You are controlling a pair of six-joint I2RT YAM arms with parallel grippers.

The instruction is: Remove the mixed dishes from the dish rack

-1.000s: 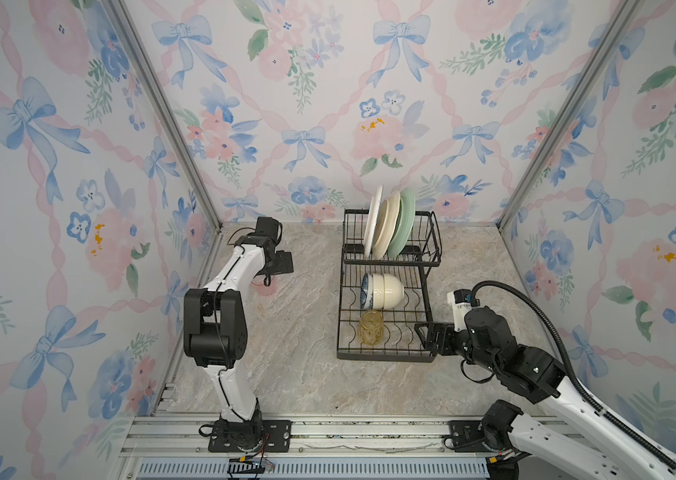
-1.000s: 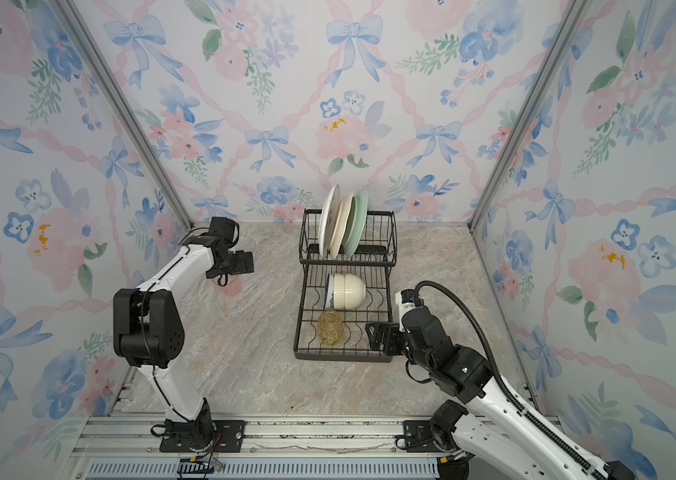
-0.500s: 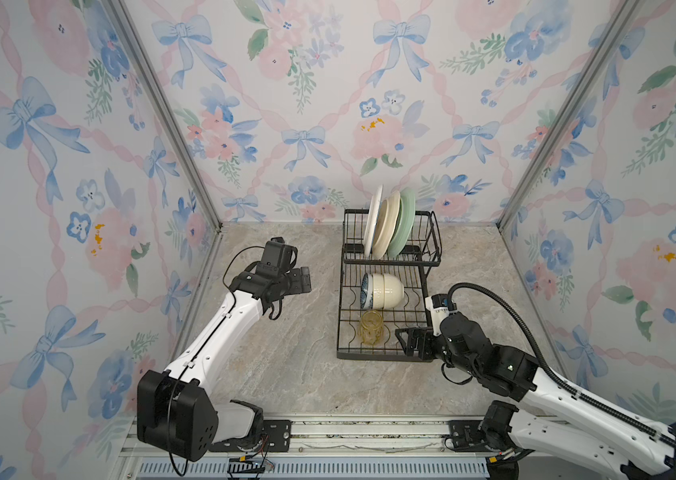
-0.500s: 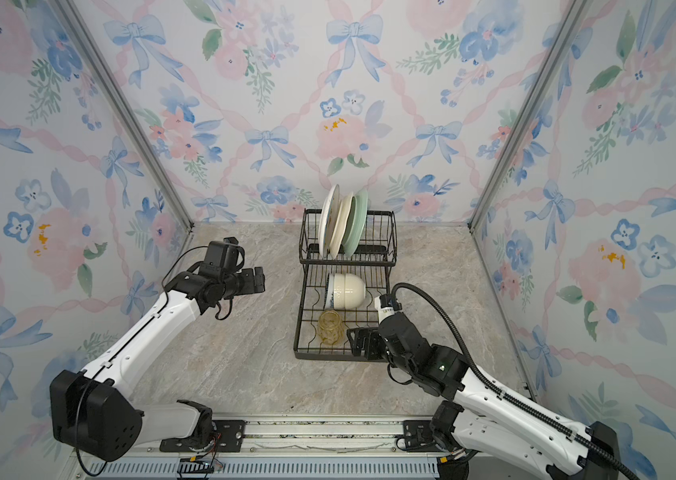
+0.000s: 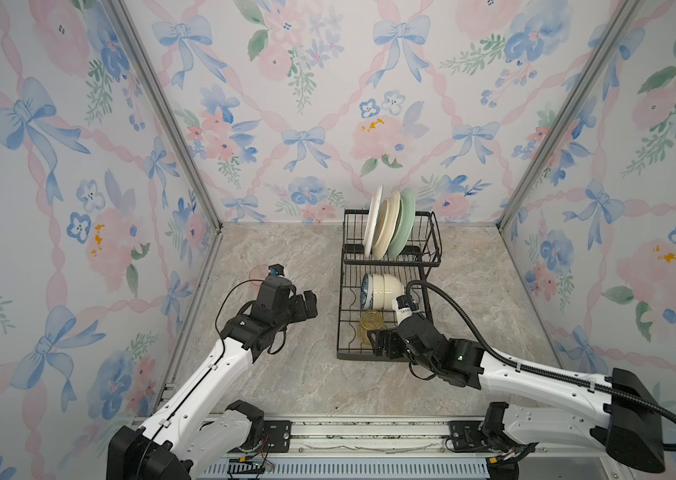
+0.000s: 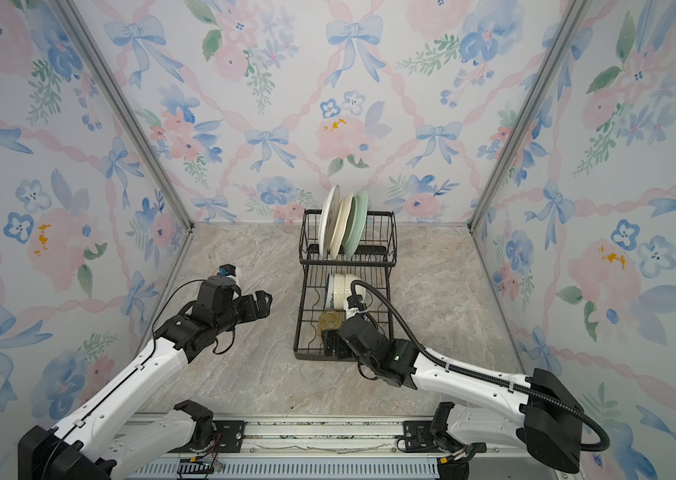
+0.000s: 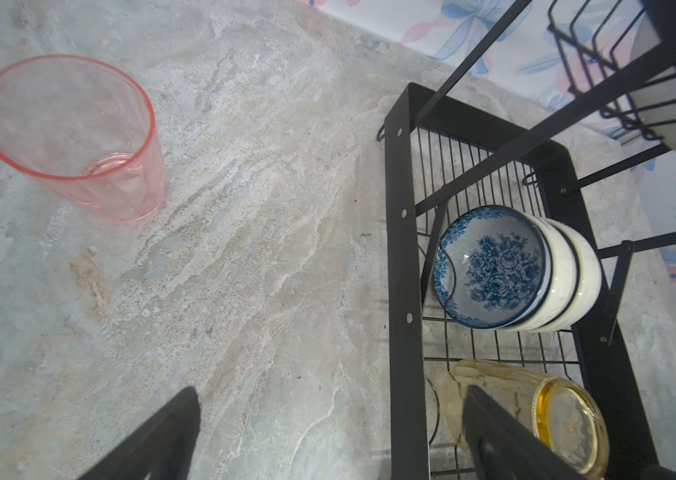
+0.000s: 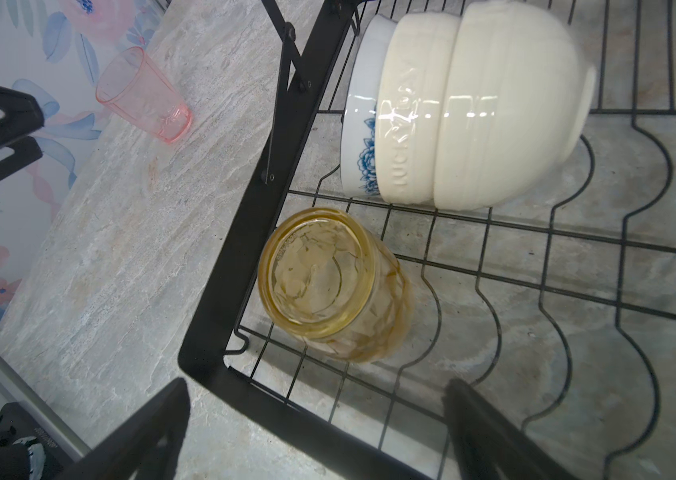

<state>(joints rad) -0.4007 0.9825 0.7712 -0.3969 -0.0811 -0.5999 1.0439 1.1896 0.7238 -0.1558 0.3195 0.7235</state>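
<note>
The black wire dish rack (image 5: pixel 388 262) (image 6: pixel 346 266) stands at the back middle. Its raised tier holds a white plate (image 5: pixel 373 220), a cream plate (image 5: pixel 387 226) and a pale green plate (image 5: pixel 406 220) on edge. In the lower tray lie cream bowls (image 8: pixel 494 104) nested with a blue-and-white bowl (image 7: pixel 492 266), and a yellow tumbler (image 8: pixel 328 282) stands upside down. A pink tumbler (image 7: pixel 74 137) stands upright on the table. My left gripper (image 5: pixel 307 305) (image 7: pixel 332 390) hovers open just left of the rack. My right gripper (image 5: pixel 382 343) (image 8: pixel 316 384) hangs open over the rack's near end, close to the yellow tumbler.
Floral walls close in the marble table (image 5: pixel 286 374) on three sides. A metal rail (image 5: pixel 348 432) with both arm bases runs along the front edge. The pink tumbler (image 5: pixel 256 272) shows just behind my left wrist, near the left wall.
My left arm has swung away from the back left, by the pink tumbler, to beside the rack. My right gripper has moved left to the rack's near end. Both stay open.
</note>
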